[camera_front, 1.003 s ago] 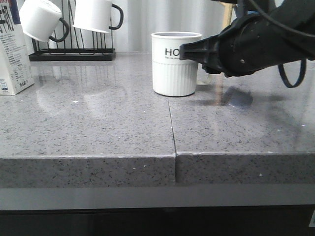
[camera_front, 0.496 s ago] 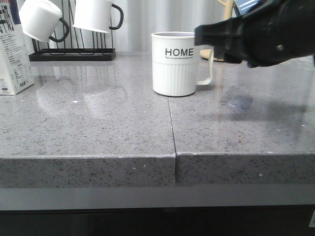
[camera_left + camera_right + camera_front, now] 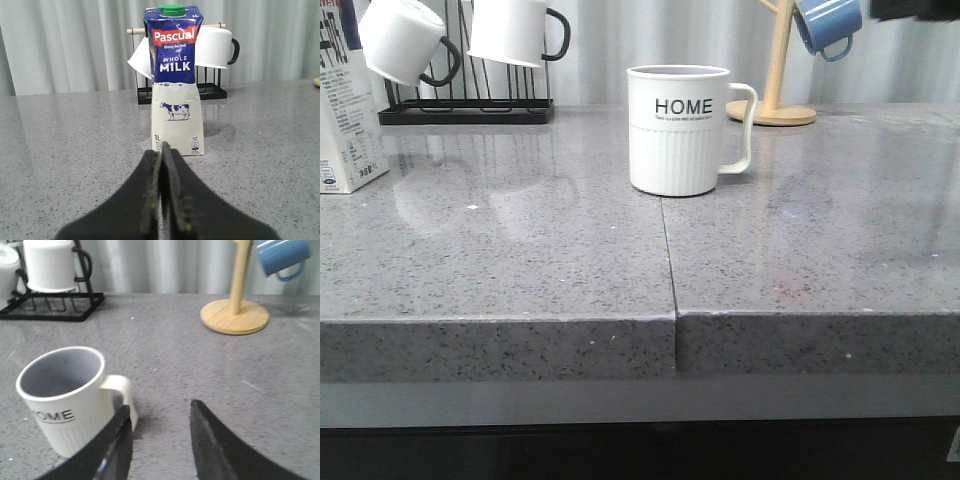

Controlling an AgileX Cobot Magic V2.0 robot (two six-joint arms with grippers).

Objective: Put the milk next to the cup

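Observation:
The white ribbed HOME cup (image 3: 680, 130) stands upright mid-counter, handle to the right; it also shows in the right wrist view (image 3: 67, 400). The milk carton (image 3: 348, 115) stands at the far left edge of the front view, partly cut off; the left wrist view shows it whole (image 3: 174, 82), upright, blue top, cow picture. My left gripper (image 3: 161, 156) is shut and empty, pointing at the carton's base, a short way off. My right gripper (image 3: 159, 412) is open and empty, raised beside the cup's handle. Only a dark bit of the right arm (image 3: 920, 8) shows at the front view's top right.
A black rack (image 3: 466, 108) with white black-handled mugs (image 3: 520, 30) stands at the back left, behind the carton. A wooden mug tree (image 3: 775, 90) with a blue mug (image 3: 828, 24) stands at the back right. A seam (image 3: 667, 255) splits the counter.
My right arm has pulled up and to the right, away from in front of the cup, leaving the cup uncovered and standing where it was.

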